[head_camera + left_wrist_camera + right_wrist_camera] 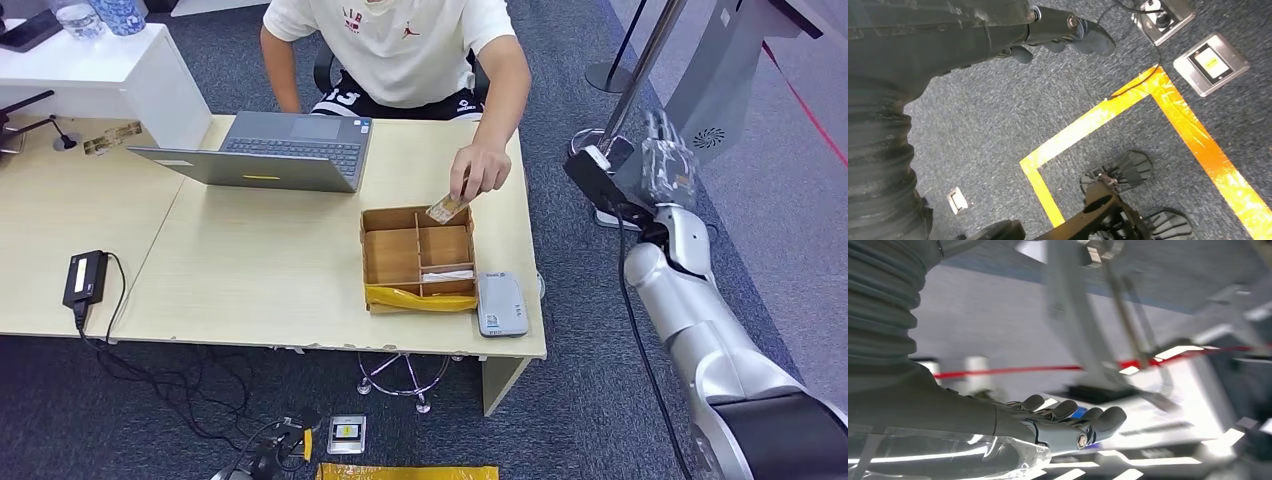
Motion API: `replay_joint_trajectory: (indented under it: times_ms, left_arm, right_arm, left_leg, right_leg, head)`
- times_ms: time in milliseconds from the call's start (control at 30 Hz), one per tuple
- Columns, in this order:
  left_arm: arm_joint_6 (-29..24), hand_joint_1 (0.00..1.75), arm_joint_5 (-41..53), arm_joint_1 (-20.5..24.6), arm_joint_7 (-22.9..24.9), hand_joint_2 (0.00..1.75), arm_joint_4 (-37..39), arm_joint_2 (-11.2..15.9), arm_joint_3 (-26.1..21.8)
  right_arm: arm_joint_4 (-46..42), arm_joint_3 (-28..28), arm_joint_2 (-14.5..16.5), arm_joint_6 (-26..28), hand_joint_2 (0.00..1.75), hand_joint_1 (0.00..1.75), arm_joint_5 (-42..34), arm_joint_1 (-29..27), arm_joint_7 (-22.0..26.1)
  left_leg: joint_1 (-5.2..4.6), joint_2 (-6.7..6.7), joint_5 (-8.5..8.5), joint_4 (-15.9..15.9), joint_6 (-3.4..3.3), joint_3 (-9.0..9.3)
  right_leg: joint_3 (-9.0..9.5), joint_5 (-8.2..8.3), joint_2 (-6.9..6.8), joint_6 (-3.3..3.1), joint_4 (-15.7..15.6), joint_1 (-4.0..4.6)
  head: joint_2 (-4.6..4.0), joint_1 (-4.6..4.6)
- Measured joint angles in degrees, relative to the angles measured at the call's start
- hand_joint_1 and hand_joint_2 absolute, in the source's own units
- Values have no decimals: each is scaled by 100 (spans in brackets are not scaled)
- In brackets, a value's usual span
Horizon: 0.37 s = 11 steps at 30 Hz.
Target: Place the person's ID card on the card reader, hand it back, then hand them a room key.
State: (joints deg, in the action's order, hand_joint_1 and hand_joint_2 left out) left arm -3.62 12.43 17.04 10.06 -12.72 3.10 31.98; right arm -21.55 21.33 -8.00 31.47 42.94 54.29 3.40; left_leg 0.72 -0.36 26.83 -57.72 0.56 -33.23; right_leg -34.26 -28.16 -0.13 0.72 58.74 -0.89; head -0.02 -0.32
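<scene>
A person's hand (481, 170) pinches a small card (447, 209) just above the far right corner of the wooden compartment box (392, 256). A grey card reader (502, 304) lies flat by the table's front right corner, beside the box. A white card (447, 274) lies in the box's near right compartment. My right hand (668, 160) is raised off to the right of the table, fingers (1068, 415) stretched out and holding nothing. My left hand (1068, 30) hangs over the carpet with nothing in it, its fingers loosely extended.
An open laptop (290, 150) sits at the table's far side in front of the seated person. A yellow strip (420, 298) lies along the box's front. A black device (85, 276) with a cable is on the left table. A metal stand (640, 70) rises near my right hand.
</scene>
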Motion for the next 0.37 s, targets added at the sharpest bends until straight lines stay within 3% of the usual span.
replay_joint_trajectory:
  times_ms: [167, 367]
  left_arm:
    - [-14, 0, -27, -12, 3, 175, 2, 32, 0]
    - [-296, 0, -234, -230, -46, 175, 1, -4, -1]
  right_arm:
    - [4, -324, -362, 13, 175, 0, -254, -479, -136]
    - [87, -1023, -1004, -3, 175, 0, -929, -1730, -491]
  left_leg:
    - [6, 35, 15, 0, -3, 20]
    - [14, -63, 30, 2, -9, 29]
  right_leg:
    - [2, -3, 31, 1, -9, 5]
    - [54, -43, -66, 13, -21, 15]
  head:
    - [0, -11]
    - [1, -21]
